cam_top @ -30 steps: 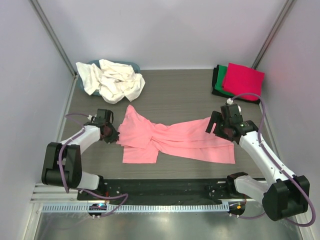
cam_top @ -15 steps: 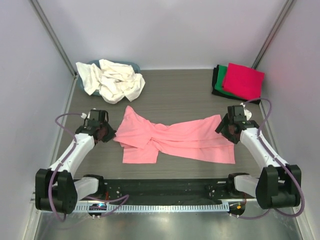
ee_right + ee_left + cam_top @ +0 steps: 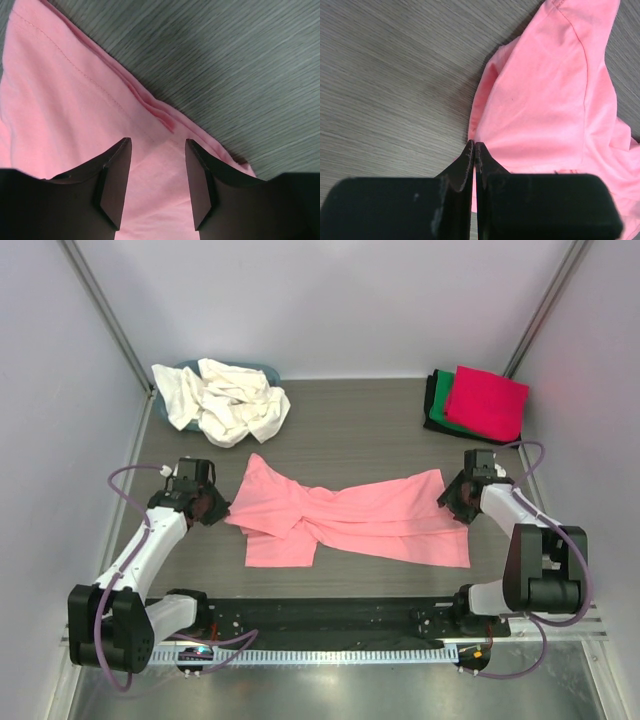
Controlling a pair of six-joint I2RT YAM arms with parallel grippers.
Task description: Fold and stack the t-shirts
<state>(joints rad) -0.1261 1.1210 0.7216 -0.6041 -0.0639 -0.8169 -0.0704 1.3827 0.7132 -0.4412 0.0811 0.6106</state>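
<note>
We see a grey wood-grain counter [image 3: 360, 430] between pale walls. The salmon pink t-shirt [image 3: 350, 520] lies crumpled across the middle of it. A heap of cream white t-shirts [image 3: 225, 400] sits at back left, and a folded magenta red t-shirt [image 3: 487, 400] at back right. The left jaws are pressed together on the pink shirt's left edge. The right jaws stand apart over its right edge.

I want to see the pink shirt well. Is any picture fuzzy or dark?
Top view: sharp, evenly lit pink shirt. Left wrist view: shirt clear, left pincer slightly soft. Right wrist view: table grain smeared, shadowed beside the shirt.
</note>
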